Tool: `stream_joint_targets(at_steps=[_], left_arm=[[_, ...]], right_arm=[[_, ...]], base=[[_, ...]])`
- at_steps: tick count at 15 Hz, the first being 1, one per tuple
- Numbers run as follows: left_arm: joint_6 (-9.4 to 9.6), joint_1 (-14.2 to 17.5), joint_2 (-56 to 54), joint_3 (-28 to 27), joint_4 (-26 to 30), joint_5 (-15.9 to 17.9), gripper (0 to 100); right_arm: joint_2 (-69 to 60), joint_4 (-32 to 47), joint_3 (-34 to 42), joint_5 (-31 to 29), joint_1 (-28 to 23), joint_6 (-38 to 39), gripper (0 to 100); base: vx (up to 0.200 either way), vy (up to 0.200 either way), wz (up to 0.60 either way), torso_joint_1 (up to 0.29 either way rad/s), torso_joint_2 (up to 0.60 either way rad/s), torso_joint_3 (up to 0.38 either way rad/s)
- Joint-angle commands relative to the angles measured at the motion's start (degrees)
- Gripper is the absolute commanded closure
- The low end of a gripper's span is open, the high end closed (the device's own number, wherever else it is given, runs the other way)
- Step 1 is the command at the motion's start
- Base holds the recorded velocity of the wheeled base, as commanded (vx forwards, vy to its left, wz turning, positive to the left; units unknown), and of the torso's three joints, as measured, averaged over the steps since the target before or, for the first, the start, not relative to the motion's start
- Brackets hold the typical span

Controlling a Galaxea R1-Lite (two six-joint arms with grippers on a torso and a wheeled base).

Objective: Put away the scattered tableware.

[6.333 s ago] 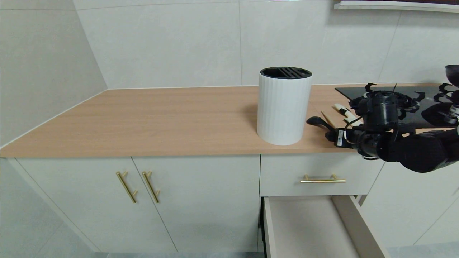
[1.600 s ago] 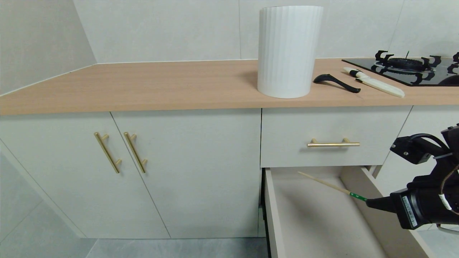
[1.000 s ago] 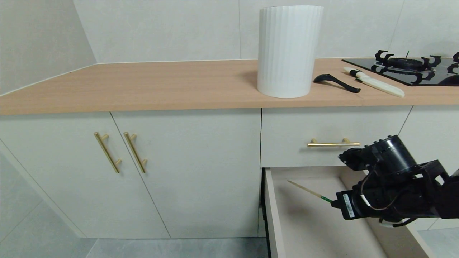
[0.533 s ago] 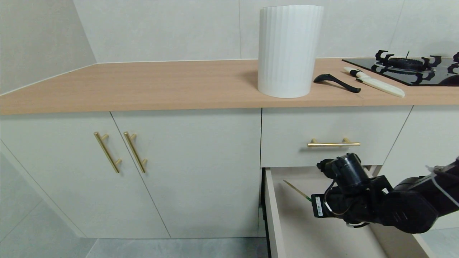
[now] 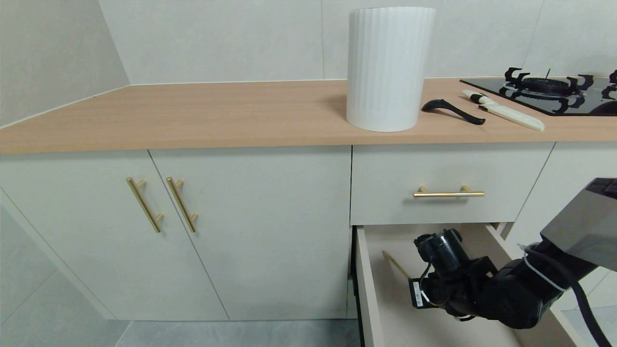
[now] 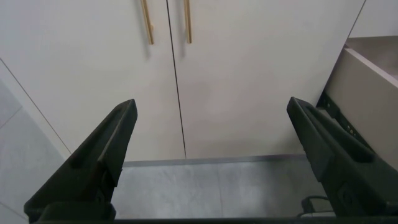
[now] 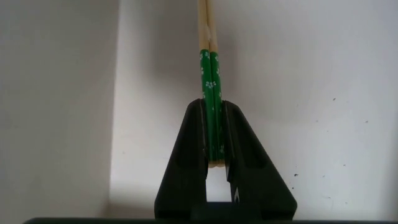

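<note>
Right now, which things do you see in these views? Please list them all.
chopsticks: one pair, wooden with green ends, inside the open drawer
utensil holder: one, white, on the countertop
black utensil: one, black, right of the holder
knife: one, white, beside the gas hob
gas hob: one, black, countertop's right end
cabinet doors: two, pale, left of the drawer
right gripper: one, black, shut on the chopsticks
left gripper: one, black, open, facing the cabinet doors

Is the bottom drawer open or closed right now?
Open. The lower drawer is pulled out beneath the shut upper drawer, and the right gripper holds the chopsticks inside it.
</note>
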State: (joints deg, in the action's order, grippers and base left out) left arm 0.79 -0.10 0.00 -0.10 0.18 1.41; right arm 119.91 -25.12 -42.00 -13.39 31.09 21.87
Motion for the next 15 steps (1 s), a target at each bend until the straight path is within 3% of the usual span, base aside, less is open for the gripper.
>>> stream_joint_targets(at_steps=[1, 15], left_arm=[[0.0, 0.0, 0.0, 0.0, 0.0, 0.0, 0], [0.0, 0.0, 0.0, 0.0, 0.0, 0.0, 0]], right_arm=[[2.3, 0.0, -0.1, -0.1, 0.1, -0.1, 100], [10.2, -0.1, -0.9, -0.8, 2.3, 0.0, 100]], base=[[0.0, 0.0, 0.0, 0.0, 0.0, 0.0], [0.0, 0.0, 0.0, 0.0, 0.0, 0.0]])
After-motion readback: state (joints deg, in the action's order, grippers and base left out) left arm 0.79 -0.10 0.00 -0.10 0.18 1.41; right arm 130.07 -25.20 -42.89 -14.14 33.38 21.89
